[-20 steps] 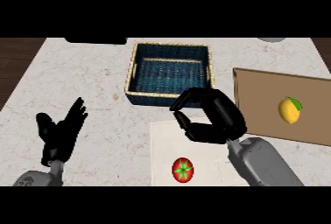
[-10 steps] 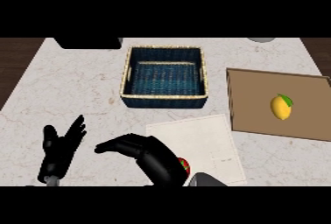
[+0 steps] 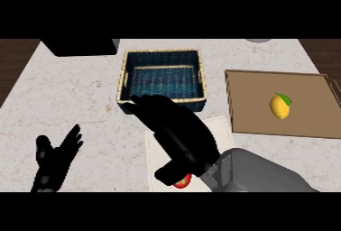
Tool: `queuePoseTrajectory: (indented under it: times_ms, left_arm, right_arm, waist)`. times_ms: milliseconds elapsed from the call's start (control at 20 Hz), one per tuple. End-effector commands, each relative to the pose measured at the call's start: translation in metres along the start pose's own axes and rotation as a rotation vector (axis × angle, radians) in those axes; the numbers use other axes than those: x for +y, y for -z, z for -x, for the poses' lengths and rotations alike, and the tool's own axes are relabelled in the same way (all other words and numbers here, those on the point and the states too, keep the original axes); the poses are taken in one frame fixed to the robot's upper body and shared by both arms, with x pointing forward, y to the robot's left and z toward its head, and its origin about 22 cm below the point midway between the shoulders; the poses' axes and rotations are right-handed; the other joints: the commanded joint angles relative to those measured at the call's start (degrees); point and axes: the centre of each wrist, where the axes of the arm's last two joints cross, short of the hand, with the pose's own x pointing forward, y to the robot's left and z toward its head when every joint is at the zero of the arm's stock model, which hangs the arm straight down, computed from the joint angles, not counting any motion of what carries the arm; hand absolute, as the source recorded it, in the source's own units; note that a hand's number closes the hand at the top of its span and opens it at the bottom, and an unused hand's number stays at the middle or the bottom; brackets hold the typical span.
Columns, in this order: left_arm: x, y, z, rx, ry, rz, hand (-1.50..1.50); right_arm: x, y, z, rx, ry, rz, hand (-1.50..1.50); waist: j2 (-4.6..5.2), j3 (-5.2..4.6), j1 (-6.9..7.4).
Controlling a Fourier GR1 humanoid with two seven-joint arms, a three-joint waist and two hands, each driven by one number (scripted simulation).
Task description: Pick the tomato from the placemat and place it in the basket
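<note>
Only a red sliver of the tomato (image 3: 184,182) shows on the white placemat (image 3: 218,127), near the view's lower edge. My right hand (image 3: 177,133) lies over it, hiding most of it. Its fingers stretch straight up and left, with their tips at the front wall of the blue-lined wicker basket (image 3: 162,52); the thumb sits just left of the tomato. I see nothing curled round the tomato. The basket stands behind the placemat and holds nothing. My left hand (image 3: 57,158) rests open at the lower left, fingers up, away from everything.
A brown board (image 3: 253,113) at the right carries a yellow lemon (image 3: 280,106). A dark box (image 3: 80,45) sits at the back left, and a grey object (image 3: 258,40) at the back edge. The dark floor shows past the counter's left and right edges.
My right hand has swung up from the placemat's lower left, and its fingers have straightened toward the basket's front. The tomato stays on the placemat. The left hand has barely moved.
</note>
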Motion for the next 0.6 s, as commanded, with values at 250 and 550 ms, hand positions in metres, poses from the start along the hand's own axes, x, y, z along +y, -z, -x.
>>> queuePoseTrajectory:
  times_ms: [250,550]
  left_arm:
    - [0.0,-0.011,0.014,0.072,0.013,0.004,0.0]
    - [-0.005,-0.003,0.018,0.052,0.02,-0.023,0.0]
  right_arm:
    - [-0.076,-0.025,-0.042,0.156,-0.282,-0.321,-1.5]
    - [-0.117,-0.046,-0.057,0.215,-0.35,-0.432,-1.5]
  waist:
    - [0.75,-0.16,0.74]
    - [1.23,-0.19,0.25]
